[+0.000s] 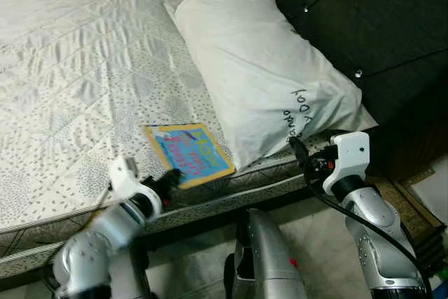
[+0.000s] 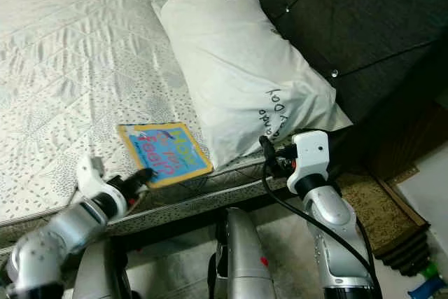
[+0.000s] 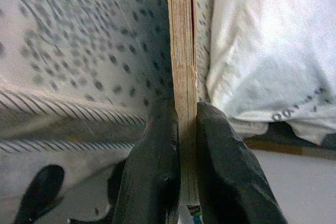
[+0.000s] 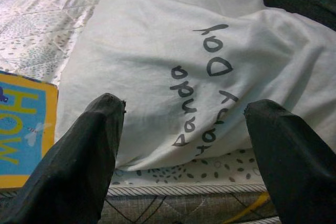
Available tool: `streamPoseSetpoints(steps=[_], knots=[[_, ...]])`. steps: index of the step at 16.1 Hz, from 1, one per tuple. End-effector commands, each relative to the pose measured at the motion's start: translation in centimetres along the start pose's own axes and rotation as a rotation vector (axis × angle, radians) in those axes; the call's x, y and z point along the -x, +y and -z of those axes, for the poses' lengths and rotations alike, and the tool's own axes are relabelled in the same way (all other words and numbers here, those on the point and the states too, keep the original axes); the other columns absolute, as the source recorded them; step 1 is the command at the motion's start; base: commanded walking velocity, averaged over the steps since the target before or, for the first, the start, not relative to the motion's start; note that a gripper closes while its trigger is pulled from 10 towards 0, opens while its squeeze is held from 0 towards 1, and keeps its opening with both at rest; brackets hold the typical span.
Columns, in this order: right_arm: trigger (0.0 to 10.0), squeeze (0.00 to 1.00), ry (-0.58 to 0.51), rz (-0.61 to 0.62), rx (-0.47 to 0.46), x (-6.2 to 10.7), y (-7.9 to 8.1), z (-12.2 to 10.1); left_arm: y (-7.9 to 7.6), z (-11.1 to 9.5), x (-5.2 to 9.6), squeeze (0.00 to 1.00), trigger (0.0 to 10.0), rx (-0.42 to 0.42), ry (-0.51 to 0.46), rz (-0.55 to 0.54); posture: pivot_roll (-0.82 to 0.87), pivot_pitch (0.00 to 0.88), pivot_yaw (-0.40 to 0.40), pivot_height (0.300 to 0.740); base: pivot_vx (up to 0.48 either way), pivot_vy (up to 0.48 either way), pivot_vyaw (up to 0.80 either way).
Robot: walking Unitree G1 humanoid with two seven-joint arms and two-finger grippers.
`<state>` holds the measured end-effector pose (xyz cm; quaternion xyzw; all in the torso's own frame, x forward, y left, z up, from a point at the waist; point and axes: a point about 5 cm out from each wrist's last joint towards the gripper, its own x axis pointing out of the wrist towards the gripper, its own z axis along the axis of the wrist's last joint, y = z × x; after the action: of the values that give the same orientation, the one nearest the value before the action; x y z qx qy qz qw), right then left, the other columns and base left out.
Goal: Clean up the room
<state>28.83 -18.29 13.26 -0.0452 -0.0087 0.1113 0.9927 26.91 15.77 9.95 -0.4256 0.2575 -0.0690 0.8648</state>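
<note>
A thin picture book (image 1: 187, 153) with a blue cover and yellow border is held up at a tilt near the bed's front edge, beside the white pillow (image 1: 262, 68). My left gripper (image 1: 171, 177) is shut on the book's near corner; in the left wrist view its fingers (image 3: 157, 166) pinch the book's edge (image 3: 182, 66). My right gripper (image 1: 299, 150) hovers open at the pillow's near end, its fingers (image 4: 84, 156) spread wide before the pillow (image 4: 173, 61) with the black writing.
The patterned mattress (image 1: 77, 68) stretches away to the left. A dark tufted headboard (image 1: 371, 12) rises behind the pillow. A brown rug (image 2: 378, 215) lies on the floor on the right, beside the bed.
</note>
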Motion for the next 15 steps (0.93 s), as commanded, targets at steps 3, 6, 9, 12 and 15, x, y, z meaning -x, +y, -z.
streamPoseSetpoints(steps=[3, 6, 9, 12, 15], knots=[[10.0, 0.0, 0.012, 0.018, 0.003, 0.4, -0.3, 0.4, 1.8, -2.1, -0.4, 1.0, 10.0, -0.066, -0.059, -0.076, -0.15, 0.18, -0.088, 0.546, 0.0, 0.0, 0.0], [10.0, 0.0, 0.01, 0.022, 0.002, 0.3, -0.4, 0.4, 2.4, -3.0, -1.0, 1.0, 10.0, -0.14, -0.074, -0.098, -0.16, 0.18, -0.087, 0.546, 0.0, 0.0, 0.0], [10.0, 0.0, 0.012, 0.021, 0.001, 0.4, -0.3, 0.4, 3.6, -4.0, -1.5, 1.0, 10.0, -0.212, -0.1, -0.15, -0.16, 0.178, -0.085, 0.546, 0.0, 0.0, 0.0], [10.0, 0.0, 0.012, 0.023, -0.001, 0.5, -0.2, 0.5, 4.8, -4.7, -1.8, 1.0, 10.0, -0.253, -0.103, -0.185, -0.16, 0.178, -0.082, 0.546, 0.0, 0.0, 0.0], [10.0, 0.0, 0.013, 0.023, -0.002, 0.5, -0.1, 0.5, 5.5, -5.4, -2.2, 1.0, 10.0, -0.294, -0.105, -0.2, -0.16, 0.177, -0.078, 0.546, 0.0, 0.0, 0.0]])
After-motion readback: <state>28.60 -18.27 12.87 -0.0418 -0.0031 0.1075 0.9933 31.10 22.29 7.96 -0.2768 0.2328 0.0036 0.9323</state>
